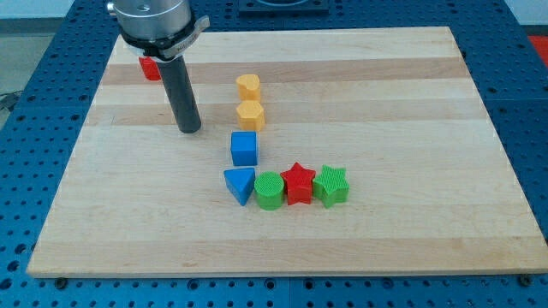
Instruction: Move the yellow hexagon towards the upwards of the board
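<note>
The wooden board is lying across a blue perforated table and filling most of the view. My rod is standing upright on it, and my tip is resting on the wood, touching no block and holding nothing.

I am placing everything else from the yellow hexagon, the task's block, which is sitting a little above the board's middle. My tip is standing to its left, apart from it, at roughly the same height in the view. The blue cube is lying just below the hexagon, close but with a narrow gap. Further below it, the blue triangle is starting a row that is running toward the view's right: green cylinder, red star, green star, each touching or nearly touching its neighbour. A second yellow block, rounded with a notch in its top so possibly a heart, is sitting just above the hexagon. A red block is peeking out far to the upper left, half hidden behind my rod, its shape unclear.
</note>
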Robot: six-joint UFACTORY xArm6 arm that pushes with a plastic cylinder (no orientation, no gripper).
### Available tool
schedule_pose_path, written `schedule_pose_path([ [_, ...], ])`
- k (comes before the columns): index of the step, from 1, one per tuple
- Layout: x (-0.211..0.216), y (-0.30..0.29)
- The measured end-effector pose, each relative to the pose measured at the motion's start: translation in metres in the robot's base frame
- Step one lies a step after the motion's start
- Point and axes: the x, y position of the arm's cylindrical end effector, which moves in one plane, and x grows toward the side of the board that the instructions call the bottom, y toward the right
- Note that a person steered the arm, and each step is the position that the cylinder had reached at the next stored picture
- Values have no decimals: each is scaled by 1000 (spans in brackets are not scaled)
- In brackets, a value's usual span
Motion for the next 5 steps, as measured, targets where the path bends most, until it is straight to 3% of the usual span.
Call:
schedule_pose_path([
  [5, -10, 90],
])
